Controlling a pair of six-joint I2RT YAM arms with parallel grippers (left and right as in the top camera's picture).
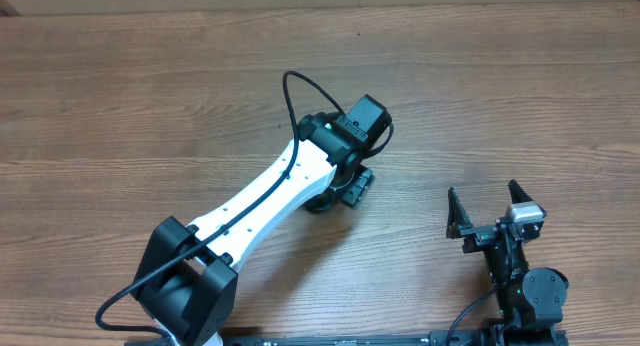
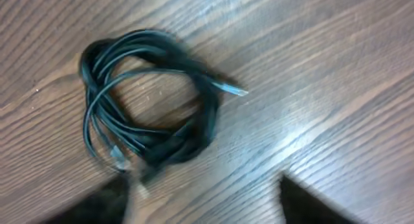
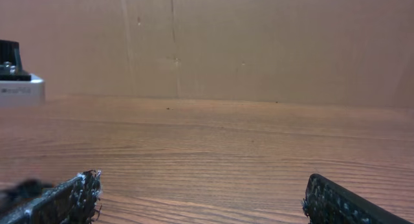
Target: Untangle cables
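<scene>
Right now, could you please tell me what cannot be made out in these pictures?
Cables: overhead view, hidden under the left arm.
Their number: left wrist view, strands overlap in one coil.
Left claw: left wrist view, fingers blurred and cut by the bottom edge.
Right claw: right wrist view, fingers cut by the bottom edge.

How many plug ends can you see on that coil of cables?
2: one silver-tipped plug pointing right off the cables, another plug at their lower left. More may be hidden.

You're viewing the table [image 1: 120, 76] from straight overhead, left wrist peering down close (blurry), right wrist skimming low across it.
</scene>
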